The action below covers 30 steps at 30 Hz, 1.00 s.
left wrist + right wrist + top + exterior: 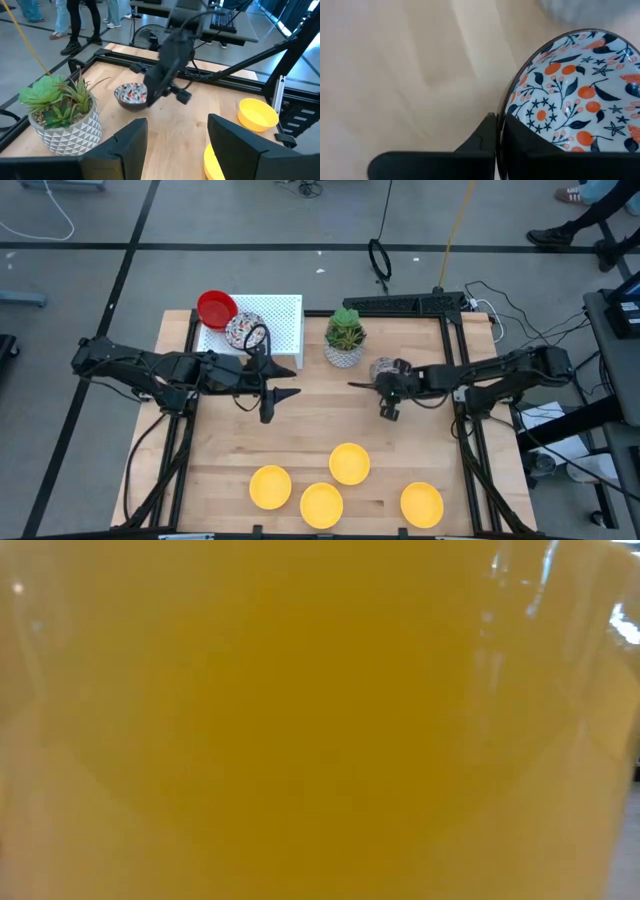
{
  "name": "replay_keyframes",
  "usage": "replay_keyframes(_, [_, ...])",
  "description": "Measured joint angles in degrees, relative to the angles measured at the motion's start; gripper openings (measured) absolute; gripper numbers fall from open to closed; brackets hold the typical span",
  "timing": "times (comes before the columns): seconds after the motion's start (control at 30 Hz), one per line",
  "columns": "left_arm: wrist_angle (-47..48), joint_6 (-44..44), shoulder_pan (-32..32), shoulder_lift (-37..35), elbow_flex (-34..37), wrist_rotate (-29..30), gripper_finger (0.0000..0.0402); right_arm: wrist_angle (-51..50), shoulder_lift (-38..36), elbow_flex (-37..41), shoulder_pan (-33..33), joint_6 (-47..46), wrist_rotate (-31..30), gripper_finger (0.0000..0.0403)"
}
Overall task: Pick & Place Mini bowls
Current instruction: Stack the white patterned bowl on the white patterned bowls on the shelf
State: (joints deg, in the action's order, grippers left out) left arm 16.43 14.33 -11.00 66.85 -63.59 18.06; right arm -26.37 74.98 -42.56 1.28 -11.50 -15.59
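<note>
The wooden table (300,440) is inspected first. A white perforated tray (280,320) lies at its far left corner, with a red bowl (216,308) at its edge and a patterned bowl (244,330) resting on it. A potted plant (345,336) stands at the far middle. Four yellow bowls are spread along the near edge (270,486) (349,463) (321,504) (421,503) (the low view is blocked entirely by one of them, pressed close to the lens).

The left gripper (268,392) hangs near the tray, its fingers spread apart and nothing between them. It is judged to be waiting.

The right gripper (388,385) is low over the table just beside the plant. Its fingers (492,140) are clamped on the rim of a second patterned bowl (580,95), one finger outside the wall and one inside. That bowl (131,94) appears at, or barely off, the table surface; which cannot be told.

The step in hand is judged to be the lift of this bowl. A thin rim pinch on glazed ware is likely to let the bowl swing, so a slow, straight rise is advised, kept clear of the plant pot alongside. The wrist is best held level until the bowl is set down.
</note>
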Motion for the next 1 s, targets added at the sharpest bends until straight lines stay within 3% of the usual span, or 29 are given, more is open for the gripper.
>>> replay_keyframes(0.17, [-0.02, 1.5, 0.0, 0.0, 0.0, 0.0, 0.0212, 1.25, 3.89, -6.16, -4.24, 0.36, -0.38, 0.0005])
replay_keyframes(0.43, [0.04, 7.0, -0.15, 0.0, 0.0, -0.02, 0.0212, 1.34, 18.08, -18.87, -6.66, 7.08, -0.4, 0.0011])
replay_keyframes(0.57, [0.05, 7.17, -0.83, 0.0, 0.0, -0.04, 0.0212, 2.3, 23.37, -24.34, -7.39, 9.65, 4.15, 0.001])
replay_keyframes(0.7, [0.09, 7.07, -1.6, 0.0, 0.0, -0.04, 0.0212, 5.98, 27.21, -27.91, -8.34, 11.87, 8.3, 0.0009])
replay_keyframes(1.0, [0.09, 7.0, -2.96, 0.0, 0.0, -0.04, 0.0212, 8.99, 31.81, -31.78, -9.64, 14.95, 8.24, 0.0009])
